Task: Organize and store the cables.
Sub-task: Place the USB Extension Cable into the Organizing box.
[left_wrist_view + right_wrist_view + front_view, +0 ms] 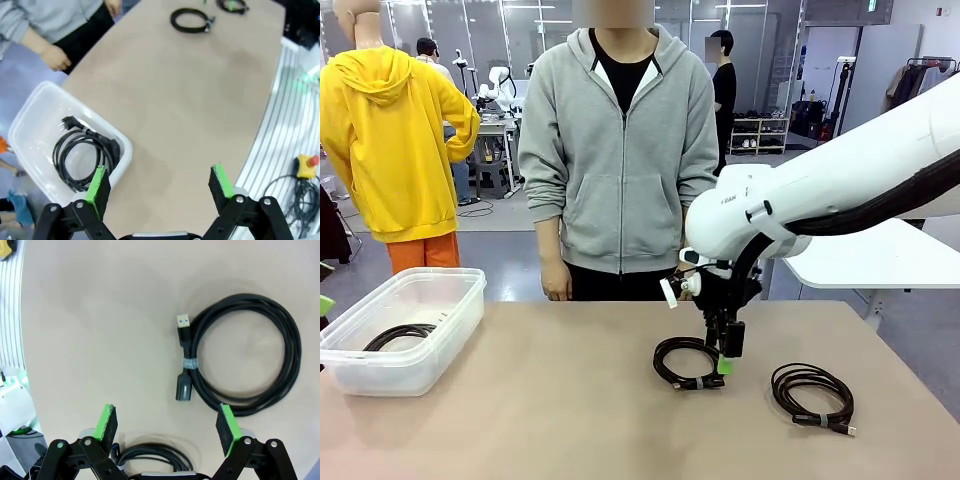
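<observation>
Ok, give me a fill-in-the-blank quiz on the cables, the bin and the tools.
1. The bin holds ___ cable.
2. ___ cables lie on the table.
3. The left tool and right tool are both ___.
Missing words: one; two; open.
</observation>
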Action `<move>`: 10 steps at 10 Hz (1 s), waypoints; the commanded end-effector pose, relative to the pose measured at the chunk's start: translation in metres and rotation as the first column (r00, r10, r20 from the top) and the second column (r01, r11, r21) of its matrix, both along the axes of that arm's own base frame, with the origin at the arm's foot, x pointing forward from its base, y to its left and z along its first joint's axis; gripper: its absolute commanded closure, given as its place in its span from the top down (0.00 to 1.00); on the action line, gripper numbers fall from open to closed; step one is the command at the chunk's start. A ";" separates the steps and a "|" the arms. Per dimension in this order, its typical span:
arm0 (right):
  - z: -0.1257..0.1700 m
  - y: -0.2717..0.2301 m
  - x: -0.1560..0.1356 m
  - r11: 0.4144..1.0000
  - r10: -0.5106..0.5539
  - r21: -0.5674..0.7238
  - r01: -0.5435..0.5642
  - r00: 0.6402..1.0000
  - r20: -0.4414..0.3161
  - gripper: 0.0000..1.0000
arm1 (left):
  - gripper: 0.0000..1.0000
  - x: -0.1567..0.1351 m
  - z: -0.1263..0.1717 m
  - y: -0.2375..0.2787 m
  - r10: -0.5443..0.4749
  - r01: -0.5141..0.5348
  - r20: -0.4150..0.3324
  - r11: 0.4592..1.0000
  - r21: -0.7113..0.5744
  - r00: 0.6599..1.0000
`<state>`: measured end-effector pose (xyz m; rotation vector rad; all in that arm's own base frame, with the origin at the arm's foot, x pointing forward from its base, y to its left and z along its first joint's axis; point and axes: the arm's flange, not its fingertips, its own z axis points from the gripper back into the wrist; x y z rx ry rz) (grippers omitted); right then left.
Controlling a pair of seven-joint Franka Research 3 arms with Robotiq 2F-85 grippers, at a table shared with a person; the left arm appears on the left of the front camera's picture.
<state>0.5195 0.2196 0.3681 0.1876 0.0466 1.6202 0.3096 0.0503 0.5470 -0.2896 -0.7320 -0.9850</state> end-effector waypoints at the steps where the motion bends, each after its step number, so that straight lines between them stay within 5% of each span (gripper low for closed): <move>1: -0.010 0.015 0.006 0.998 0.015 -0.060 -0.015 1.000 0.012 1.00 | 1.00 -0.013 -0.038 -0.011 0.002 0.000 0.044 0.999 -0.045 0.999; 2: -0.016 0.018 0.006 0.997 0.024 -0.068 -0.022 1.000 0.018 1.00 | 1.00 0.000 0.000 0.000 0.000 0.000 0.000 1.000 0.000 1.000; 9: -0.062 0.035 0.000 0.994 -0.027 -0.106 0.029 0.999 0.023 1.00 | 1.00 0.000 0.000 0.000 0.000 0.000 0.000 1.000 0.000 1.000; 10: -0.066 0.036 0.001 0.993 -0.033 -0.116 0.036 0.999 0.030 0.87 | 1.00 0.000 0.000 0.000 0.000 0.000 0.000 1.000 0.000 1.000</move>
